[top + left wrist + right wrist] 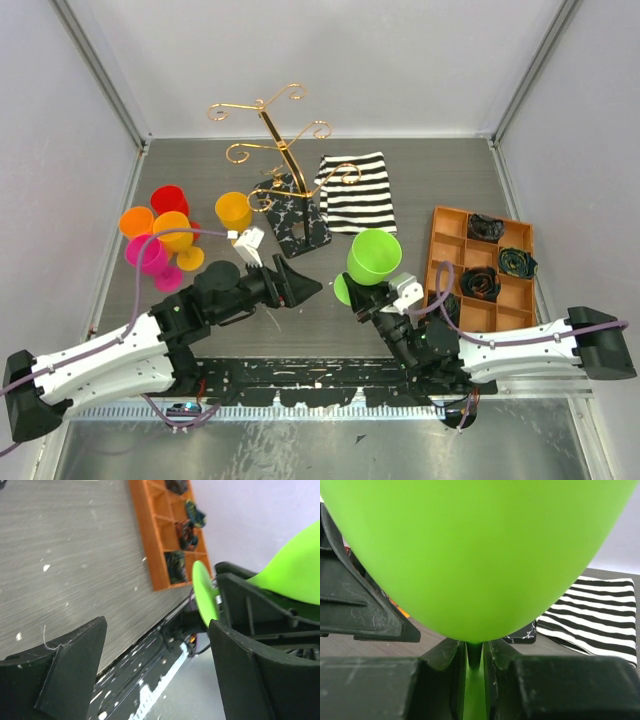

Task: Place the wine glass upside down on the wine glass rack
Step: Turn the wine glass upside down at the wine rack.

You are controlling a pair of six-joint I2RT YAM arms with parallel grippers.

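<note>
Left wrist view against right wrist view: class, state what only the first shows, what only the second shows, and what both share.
Only left wrist: the orange tray with dark bundles in its compartments, and the open left tool, holding nothing.
Only right wrist: the striped cloth, a corner of the rack's black marbled base, and the right tool shut on the glass's stem.
Both: the green wine glass and the grey table.
</note>
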